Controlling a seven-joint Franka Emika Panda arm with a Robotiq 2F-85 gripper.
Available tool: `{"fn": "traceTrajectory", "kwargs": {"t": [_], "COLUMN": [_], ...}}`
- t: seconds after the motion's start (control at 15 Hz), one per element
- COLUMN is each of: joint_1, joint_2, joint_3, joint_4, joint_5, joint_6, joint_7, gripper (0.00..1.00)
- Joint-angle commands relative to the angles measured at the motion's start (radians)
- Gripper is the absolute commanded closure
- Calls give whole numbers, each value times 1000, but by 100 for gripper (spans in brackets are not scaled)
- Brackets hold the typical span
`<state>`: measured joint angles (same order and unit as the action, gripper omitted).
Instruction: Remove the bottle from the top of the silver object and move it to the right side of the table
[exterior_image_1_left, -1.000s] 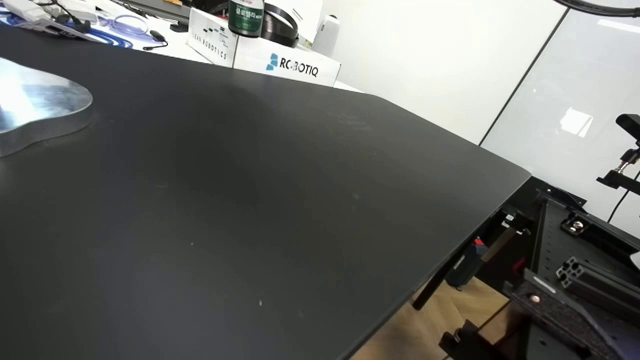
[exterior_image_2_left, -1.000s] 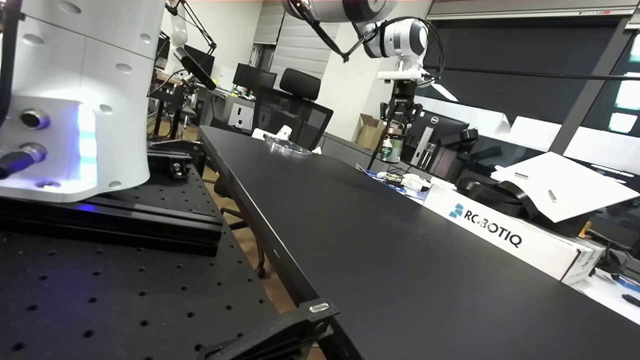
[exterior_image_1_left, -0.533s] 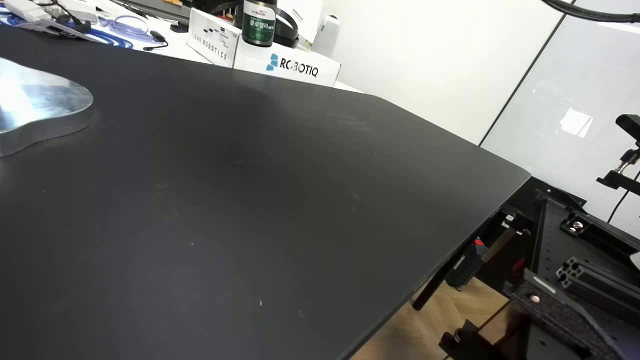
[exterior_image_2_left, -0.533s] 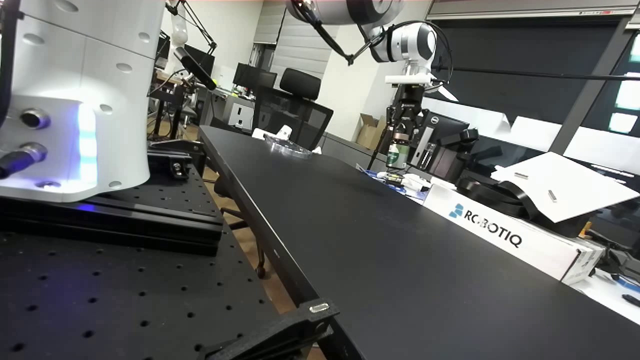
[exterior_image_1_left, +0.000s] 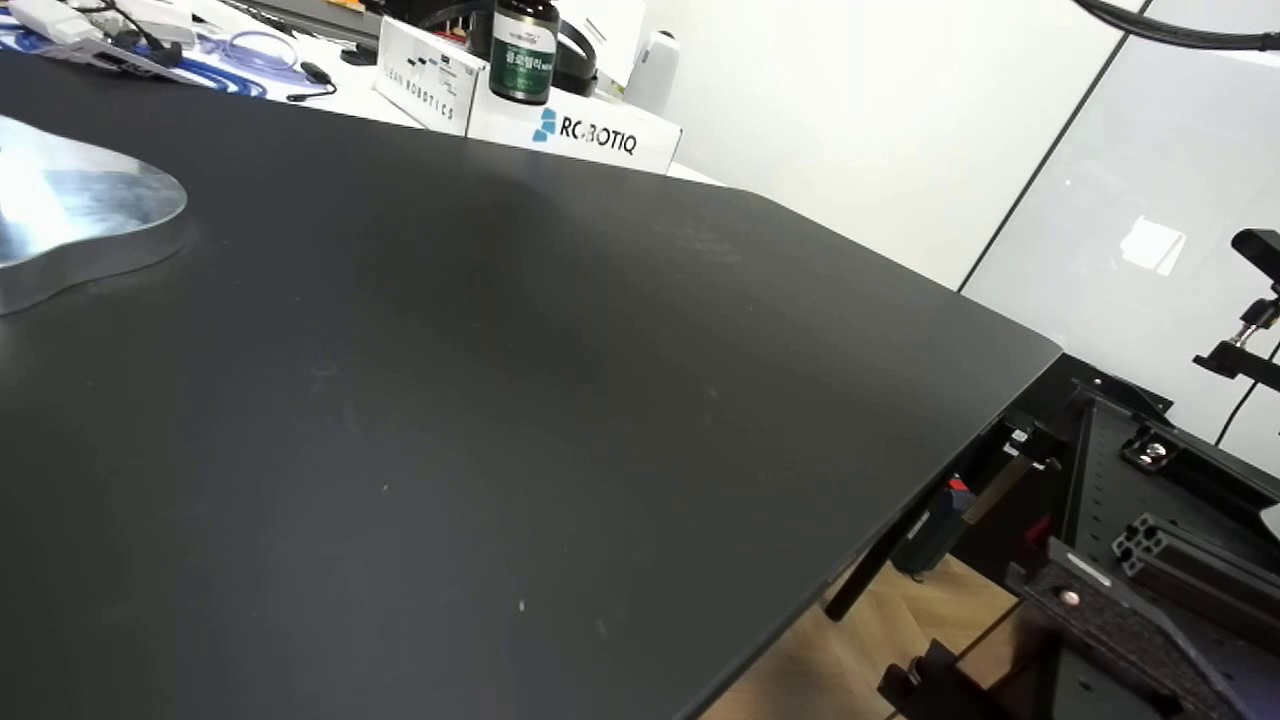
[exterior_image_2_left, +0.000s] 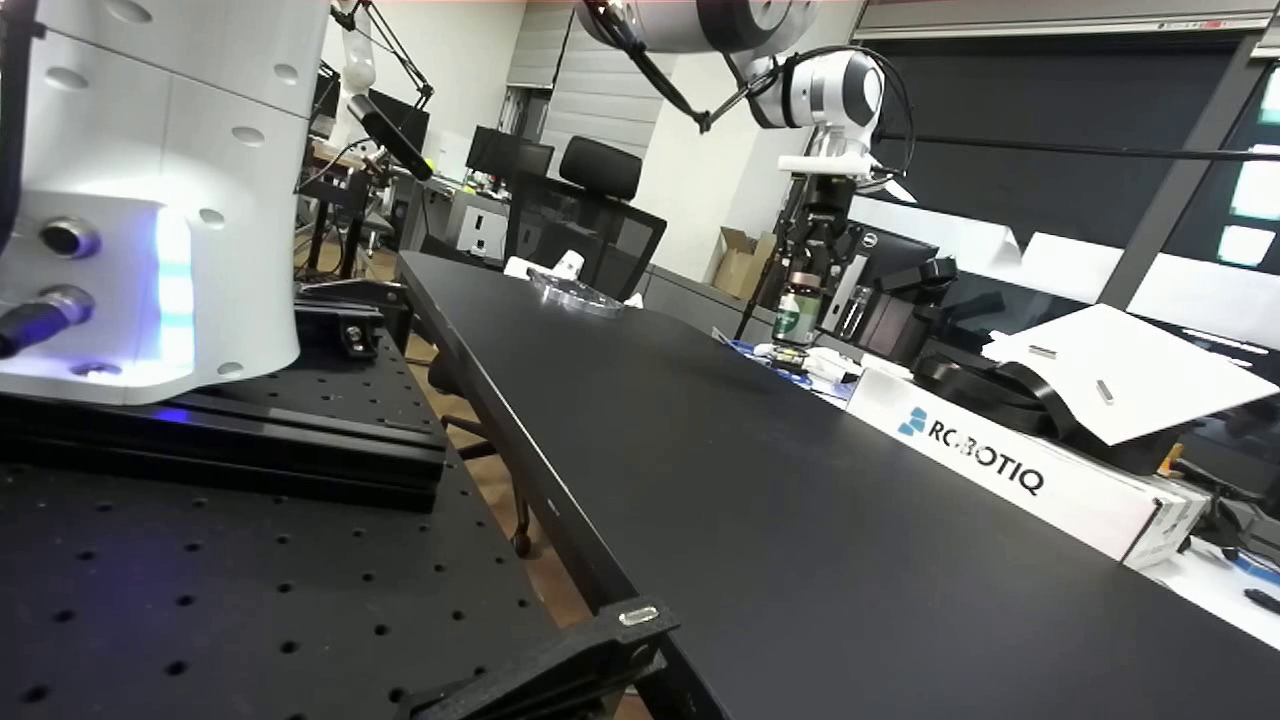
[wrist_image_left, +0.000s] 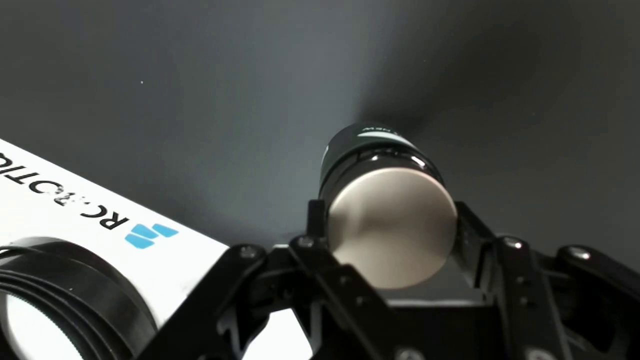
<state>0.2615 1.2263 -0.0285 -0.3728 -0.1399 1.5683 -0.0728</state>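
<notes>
Already, I judge, the first half of the task is done: the bottle (exterior_image_1_left: 524, 55) is off the silver plate (exterior_image_1_left: 85, 190). My tool (wrist_image_left: 392, 227) grips it by the top, with the fingers (wrist_image_left: 316, 218) set against both sides of the cap (wrist_image_left: 392, 240) and the body hanging below them. In an exterior view the base shows against the box (exterior_image_1_left: 575, 122), higher than the edge of the bench (exterior_image_1_left: 600, 400) there, so I take the bottle to be in the air. It looks near upright. The silver plate lies on the bench well apart from the tool, off to one side.

What is left is to carry the bottle over, lower it, set it down and let go; the placing is not yet done. The goal, I think, is the stretch of bench on the side of the tool away from the silver plate, though just where along it the task does not say. The box stands near the tool in the wrist view, so I would keep the bottle out from it on the way. How much height lies under the base I cannot tell, so I would go down gently and loosen my hold only once it stands.
</notes>
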Motion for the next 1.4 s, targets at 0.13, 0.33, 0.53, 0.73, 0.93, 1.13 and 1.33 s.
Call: {"fn": "traceTrajectory", "kwargs": {"t": [0.13,0.33,0.53,0.73,0.93,1.13,1.33], "joint_1": [-63,-91,-113,-134,-150,-162,-166], "joint_2": [22,55,77,101,122,134,121], "joint_3": [31,38,38,43,48,51,52], "joint_4": [11,35,31,29,28,28,19], "joint_5": [55,61,59,59,60,63,62], "joint_6": [58,83,104,117,130,132,138], "joint_7": [-53,-72,-86,-96,-105,-109,-112], "gripper": [64,64,64,64,64,14,2]}}
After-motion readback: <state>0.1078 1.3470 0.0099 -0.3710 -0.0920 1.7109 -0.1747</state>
